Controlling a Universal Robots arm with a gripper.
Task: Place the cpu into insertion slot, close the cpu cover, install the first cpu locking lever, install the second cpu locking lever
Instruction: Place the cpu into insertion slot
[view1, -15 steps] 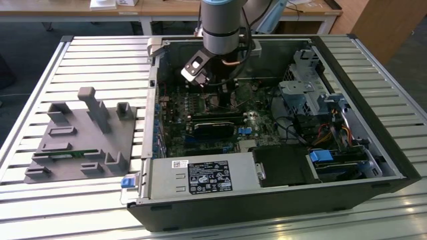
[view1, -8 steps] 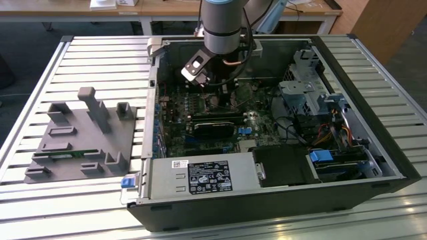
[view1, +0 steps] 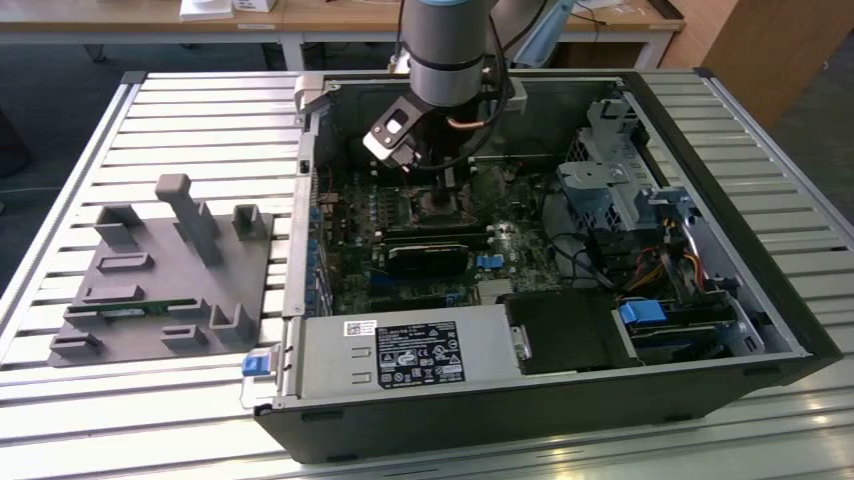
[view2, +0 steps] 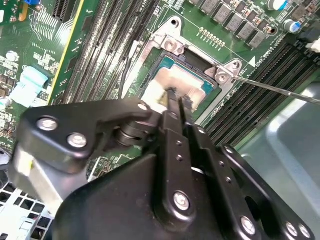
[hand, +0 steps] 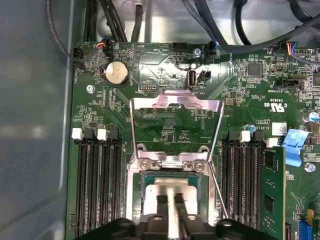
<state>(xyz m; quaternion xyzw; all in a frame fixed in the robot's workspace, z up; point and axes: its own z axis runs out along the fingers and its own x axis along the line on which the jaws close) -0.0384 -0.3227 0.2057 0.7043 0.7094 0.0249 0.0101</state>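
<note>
Gripper (hand: 170, 201) low over the motherboard (hand: 175, 75), fingertips (hand: 162, 201) a narrow gap apart, cpu (hand: 172, 185) lying flat in the insertion slot (hand: 145, 197) just under them, cpu cover (hand: 172, 103) open beyond it, memory slots (hand: 95, 190) on both sides.

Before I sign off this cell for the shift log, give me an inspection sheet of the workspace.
Surface: slatted metal table carrying an open computer case.
Job's things: cpu in the insertion slot; cpu cover standing open; locking lever unlatched.
Clutter: grey fixture block on the exterior view's left.
End effector: directly over the cpu.
Cables: black bundle inside the case; coloured wires on the exterior view's right.
Surroundings: wooden desk behind.
</note>
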